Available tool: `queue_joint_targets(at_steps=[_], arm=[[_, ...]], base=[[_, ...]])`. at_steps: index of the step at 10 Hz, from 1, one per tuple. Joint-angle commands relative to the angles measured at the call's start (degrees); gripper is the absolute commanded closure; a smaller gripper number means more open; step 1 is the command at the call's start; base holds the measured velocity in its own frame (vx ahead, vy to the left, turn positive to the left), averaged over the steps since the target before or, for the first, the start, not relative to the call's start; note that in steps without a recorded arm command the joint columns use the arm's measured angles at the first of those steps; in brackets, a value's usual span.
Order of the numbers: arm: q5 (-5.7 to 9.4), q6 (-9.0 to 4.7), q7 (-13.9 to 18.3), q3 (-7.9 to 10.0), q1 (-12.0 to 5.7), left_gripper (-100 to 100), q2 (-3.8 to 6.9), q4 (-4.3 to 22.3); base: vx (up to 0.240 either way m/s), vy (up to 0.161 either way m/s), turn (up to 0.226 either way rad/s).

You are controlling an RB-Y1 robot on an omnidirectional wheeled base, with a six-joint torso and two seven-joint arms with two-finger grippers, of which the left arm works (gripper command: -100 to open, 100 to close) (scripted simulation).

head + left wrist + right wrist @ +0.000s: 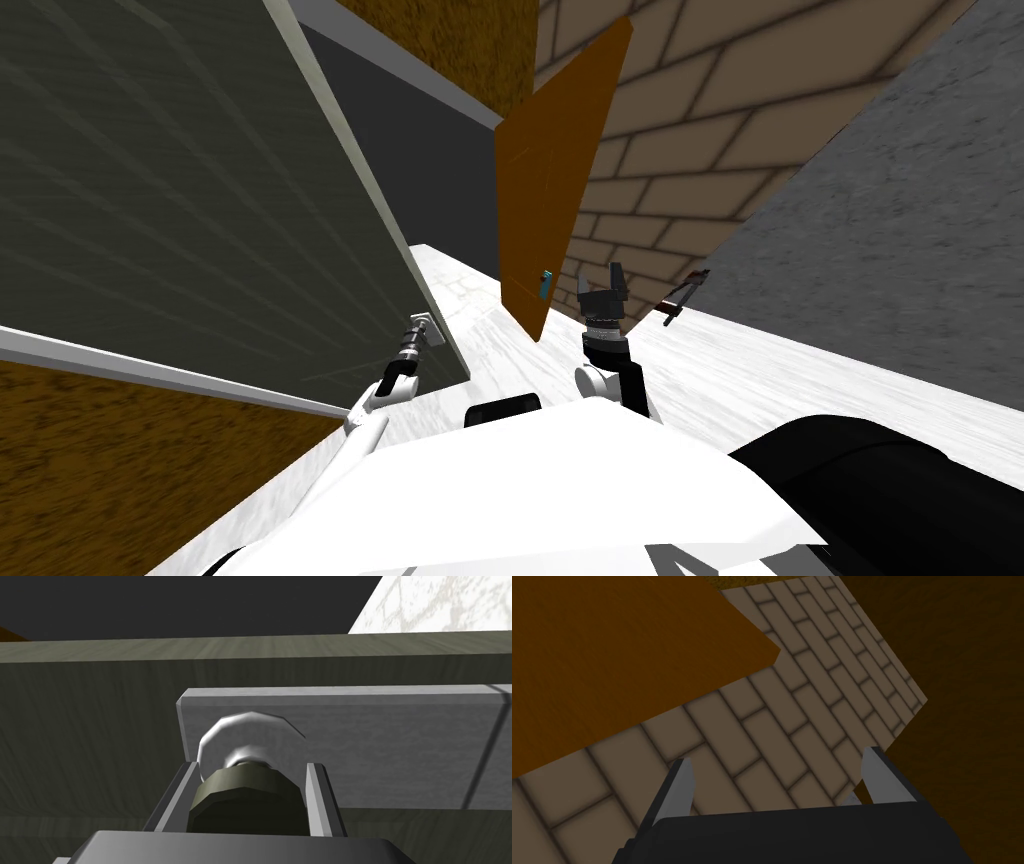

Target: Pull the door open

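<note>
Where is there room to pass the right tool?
Bare white floor spreads right of the open right tool, up to the grey wall. A narrower floor strip runs between the grey-green door and the brown door. It is crowded at the knob, where the left tool is shut on it.

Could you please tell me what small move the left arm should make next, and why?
Probably draw the left gripper back toward the body without loosening the grip. Its fingers flank the dark knob and seem to press its sides, at the grey plate on the olive-grey door. The right gripper stands open by the brick wall.
</note>
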Motion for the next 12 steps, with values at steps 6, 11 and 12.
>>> queue_joint_targets(at_steps=[6, 11, 12], arm=[[-0.01, -1.33, 3.0, -3.33, 2.04, 100, 2.67, -1.6], [0.02, -2.73, 5.6, -6.09, 3.73, 100, 5.32, -3.2], [0.02, -2.98, 6.0, -6.57, 4.02, 100, 5.78, -3.5]], base=[[-0.183, 0.075, -0.102], [-0.206, 0.085, -0.106], [-0.187, 0.047, -0.076]])
